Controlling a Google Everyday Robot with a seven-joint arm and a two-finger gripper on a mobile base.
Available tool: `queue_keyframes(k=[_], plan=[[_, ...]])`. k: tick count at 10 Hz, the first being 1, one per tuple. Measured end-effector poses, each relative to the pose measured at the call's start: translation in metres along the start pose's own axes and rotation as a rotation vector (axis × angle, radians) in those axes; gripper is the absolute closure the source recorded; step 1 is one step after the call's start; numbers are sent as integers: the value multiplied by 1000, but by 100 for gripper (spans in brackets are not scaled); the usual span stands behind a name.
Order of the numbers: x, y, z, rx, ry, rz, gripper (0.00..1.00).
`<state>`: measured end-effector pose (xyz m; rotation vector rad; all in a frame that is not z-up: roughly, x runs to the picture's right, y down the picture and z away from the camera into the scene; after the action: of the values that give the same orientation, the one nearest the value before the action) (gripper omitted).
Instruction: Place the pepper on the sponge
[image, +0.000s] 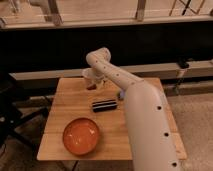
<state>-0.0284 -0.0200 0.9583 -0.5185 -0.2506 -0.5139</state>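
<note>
The pepper (91, 87), small and dark red, hangs just below my gripper (92, 82) over the far left part of the wooden table (67, 102). The gripper points downward and is shut on the pepper. A corner of the light-blue sponge (120, 94) shows to the right of the gripper, right beside my arm (140, 115), which hides most of it. The pepper is still a short way left of the sponge.
A black ribbed block (104, 105) lies in the middle of the table, near the sponge. A big orange bowl (81, 136) stands at the front left. A dark wall and a ledge (45, 75) run behind the table.
</note>
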Motion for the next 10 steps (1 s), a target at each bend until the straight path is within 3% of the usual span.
queue_keyframes(k=[10], plan=[[39,12,3,-17,10,69,100]])
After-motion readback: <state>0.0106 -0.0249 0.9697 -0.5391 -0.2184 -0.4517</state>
